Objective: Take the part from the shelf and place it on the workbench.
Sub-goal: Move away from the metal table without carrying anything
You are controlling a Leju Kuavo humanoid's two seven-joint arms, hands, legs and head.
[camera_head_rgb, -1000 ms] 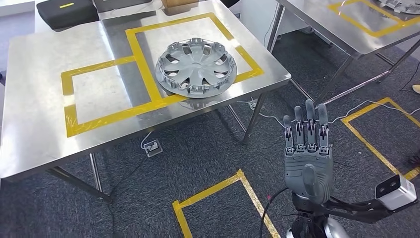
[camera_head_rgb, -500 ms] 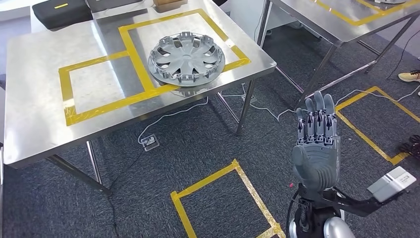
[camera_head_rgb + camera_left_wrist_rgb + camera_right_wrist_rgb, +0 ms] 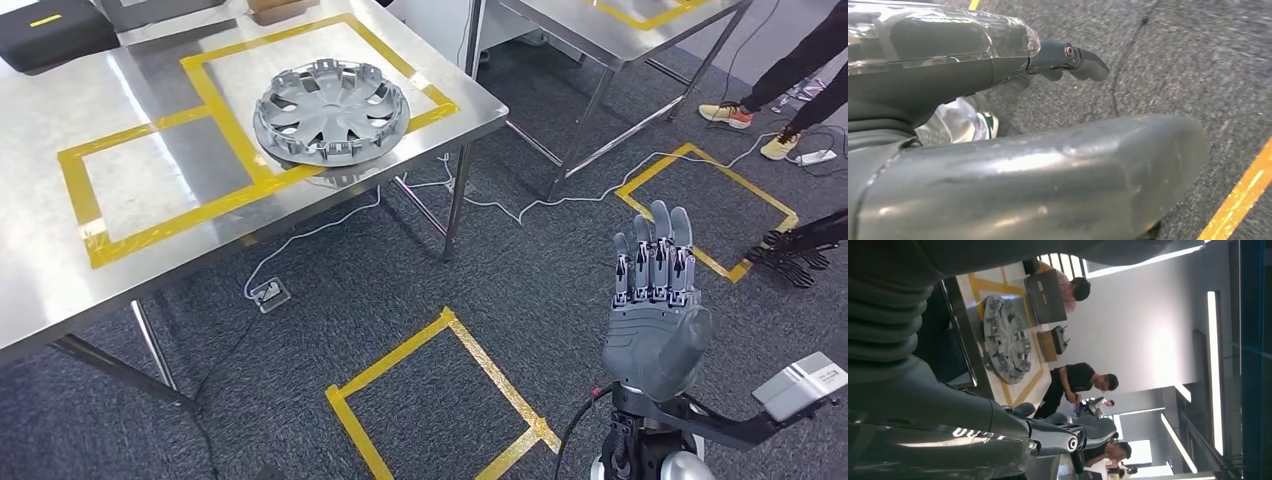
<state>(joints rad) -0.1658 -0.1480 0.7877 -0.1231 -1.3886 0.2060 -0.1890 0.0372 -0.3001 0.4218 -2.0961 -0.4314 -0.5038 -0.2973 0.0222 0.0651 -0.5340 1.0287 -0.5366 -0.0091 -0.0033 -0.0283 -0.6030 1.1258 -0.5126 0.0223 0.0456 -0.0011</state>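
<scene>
The part, a grey wheel cover (image 3: pixel 331 111), lies flat on the steel workbench (image 3: pixel 40 260), across the yellow tape near the bench's right corner. The right wrist view also catches the wheel cover (image 3: pixel 1007 339) on the bench. My right hand (image 3: pixel 655 310) is raised over the carpet, well to the right of the bench and nearer to me, with fingers (image 3: pixel 655 262) straight, close together and empty. In the left wrist view my left hand (image 3: pixel 1048 165) hangs above the carpet with a dark finger (image 3: pixel 1083 57) stretched out, holding nothing.
A second steel table (image 3: pixel 620 15) stands at the back right, with people's shoes (image 3: pixel 740 115) beside it. Yellow tape squares (image 3: pixel 440 400) mark the carpet, and white cables (image 3: pixel 560 195) and a floor socket (image 3: pixel 268 293) lie under the bench. A black case (image 3: pixel 45 30) sits on the bench's far side.
The whole picture has shifted left as the camera turned right; the bench and wheel cover now sit further left in view. My right hand stays raised with straight, empty fingers.
</scene>
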